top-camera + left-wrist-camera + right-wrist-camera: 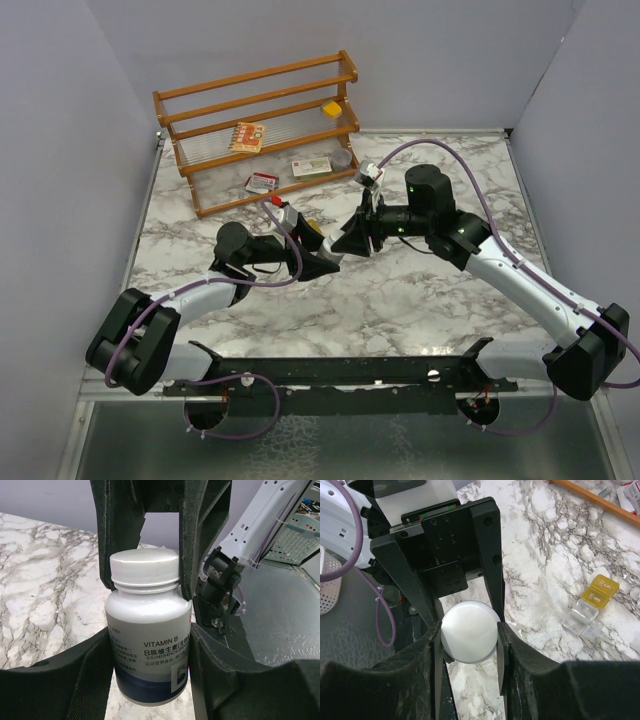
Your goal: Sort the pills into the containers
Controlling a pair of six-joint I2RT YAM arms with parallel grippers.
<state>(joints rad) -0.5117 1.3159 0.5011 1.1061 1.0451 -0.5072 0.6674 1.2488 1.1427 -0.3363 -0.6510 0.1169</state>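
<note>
Reaching from left: left gripper (328, 260) has its fingers on either side of the bottle (148, 615) body, close on both sides; whether they press it I cannot tell.
Bottle: white cap (145, 570), grey-white body printed VITAMIN B, between the two grippers over mid-table.
Right gripper (470, 640): narrow, pinching the cap on both sides, nose to nose with the left one.
Pill case: clear and yellow plastic, lying on the marble beside the grippers, apart from the bottle.
Yellow compartments (600, 592): two, at the pill case's far end.
Crowding: both sets of fingers hem the bottle in, and a purple cable (440, 148) loops above the right wrist.
Rack (260, 95): wooden, at the far edge; holds an orange notebook (247, 137), two boxes (311, 167), a yellow cube (331, 108) and a grey tin (343, 157).
Table (400, 300): white marble, grey veins.
Room: plain pale walls on three sides.
</note>
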